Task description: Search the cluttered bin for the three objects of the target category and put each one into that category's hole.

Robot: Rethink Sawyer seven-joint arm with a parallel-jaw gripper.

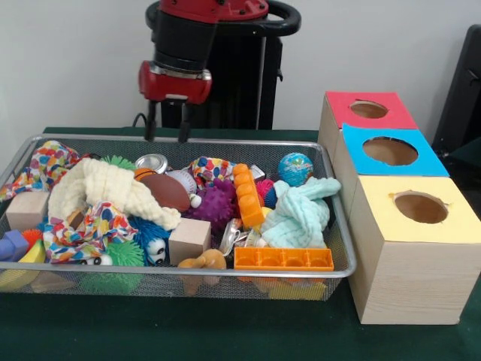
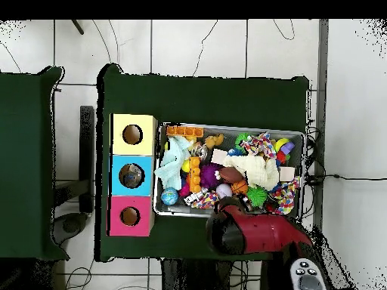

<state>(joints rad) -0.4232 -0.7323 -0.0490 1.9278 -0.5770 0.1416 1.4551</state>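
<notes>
The wire-mesh bin [image 1: 331,218] is taken as landmark. Its left end is cut off by the front view's edge. In the overhead view, part of its rim nearest the robot is hidden under the arm [image 2: 249,232]. No wrinkly clear plastic can be made out inside it.

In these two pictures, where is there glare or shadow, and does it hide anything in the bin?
Front view: the light is soft and even; the metal tin shows a bright glint, and a faint shadow lies under the wire bin on the green cloth. Overhead view: there is no strong glare; the red arm covers part of the bin's edge.
</notes>
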